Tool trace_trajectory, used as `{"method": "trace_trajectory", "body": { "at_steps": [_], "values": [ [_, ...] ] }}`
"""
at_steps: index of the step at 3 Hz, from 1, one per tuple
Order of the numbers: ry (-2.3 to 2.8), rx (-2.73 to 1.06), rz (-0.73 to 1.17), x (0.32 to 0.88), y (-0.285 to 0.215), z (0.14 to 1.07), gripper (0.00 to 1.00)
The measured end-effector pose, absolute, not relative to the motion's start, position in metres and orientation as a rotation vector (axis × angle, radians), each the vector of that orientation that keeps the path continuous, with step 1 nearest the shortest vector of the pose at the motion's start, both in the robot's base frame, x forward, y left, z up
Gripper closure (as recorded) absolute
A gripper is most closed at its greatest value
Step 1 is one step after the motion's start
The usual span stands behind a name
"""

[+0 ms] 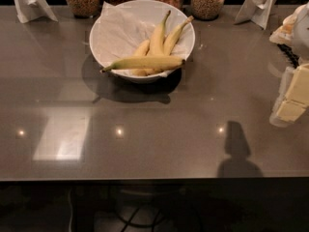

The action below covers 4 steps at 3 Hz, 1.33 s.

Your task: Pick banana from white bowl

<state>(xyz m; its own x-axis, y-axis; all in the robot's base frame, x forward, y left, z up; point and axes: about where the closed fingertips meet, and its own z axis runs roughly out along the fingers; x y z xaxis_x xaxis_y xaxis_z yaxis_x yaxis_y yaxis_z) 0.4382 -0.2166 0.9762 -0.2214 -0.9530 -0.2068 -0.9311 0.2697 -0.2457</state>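
Here, the robot's gripper [293,98] hangs at the far right edge of the camera view, above the right side of a glossy grey table [145,139]. Only part of it is in view, so whether it is open or closed cannot be told, and nothing can be seen held in it. It stands well apart from the white bowl [145,78], which sits toward the back of the table, left of centre, and casts a dark shadow on the surface in front of it. A crumpled white paper lining [116,33] fills the bowl's left half. One banana [145,62] lies crosswise along the bowl's near rim, its stem pointing left. Behind it, more bananas [158,37] lean up toward the far rim with their stems up and to the right. Four glass jars [207,1] of grainy contents line the back edge just behind the bowl. White folded papers stand at the back left [29,4] and back right [258,4]. Small light spots reflect on the near tabletop.
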Motion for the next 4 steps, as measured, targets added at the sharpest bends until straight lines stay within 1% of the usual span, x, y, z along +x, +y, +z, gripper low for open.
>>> {"method": "trace_trajectory", "body": {
  "at_steps": [1, 2, 4],
  "values": [
    [2.231, -1.724, -0.098, 0.438, -0.216, 0.976, 0.00],
    [2.144, -1.678, -0.047, 0.450, -0.191, 0.983, 0.00],
    [1.944, -1.617, 0.107, 0.498, -0.116, 0.991, 0.00]
  ]
}}
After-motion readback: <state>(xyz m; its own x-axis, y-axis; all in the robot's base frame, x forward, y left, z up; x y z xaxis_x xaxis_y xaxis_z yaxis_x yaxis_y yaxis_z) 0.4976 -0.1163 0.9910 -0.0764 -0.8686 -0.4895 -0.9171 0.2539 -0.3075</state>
